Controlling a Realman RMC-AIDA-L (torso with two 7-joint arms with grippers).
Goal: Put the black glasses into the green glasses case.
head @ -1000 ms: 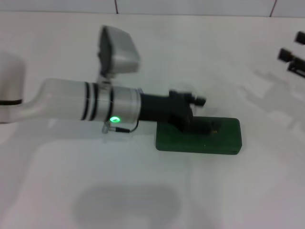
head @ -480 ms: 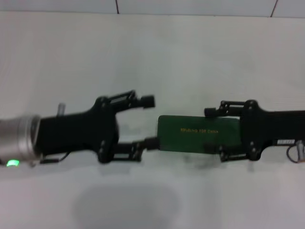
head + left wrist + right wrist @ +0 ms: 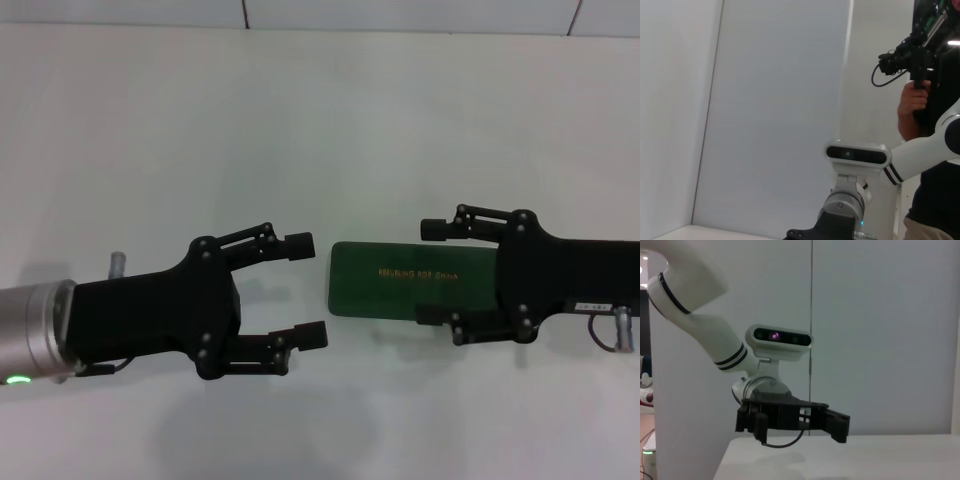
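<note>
The green glasses case (image 3: 400,280) lies shut on the white table, gold lettering on its lid facing up. The black glasses are not in view. My left gripper (image 3: 308,290) is open and empty, just left of the case's left end and clear of it. My right gripper (image 3: 430,272) is open, and its fingers straddle the right part of the case, one past the far edge and one at the near edge. The right wrist view shows my left gripper (image 3: 790,421) from the front, open, with its wrist camera above it.
The white table (image 3: 320,120) stretches to a tiled wall at the back. In the left wrist view a person (image 3: 930,100) holding a camera rig stands beyond my right arm's wrist camera (image 3: 857,154).
My left gripper was on the case a second ago and has drawn back left, open. My right gripper came in from the far right and now straddles the case's right end.
</note>
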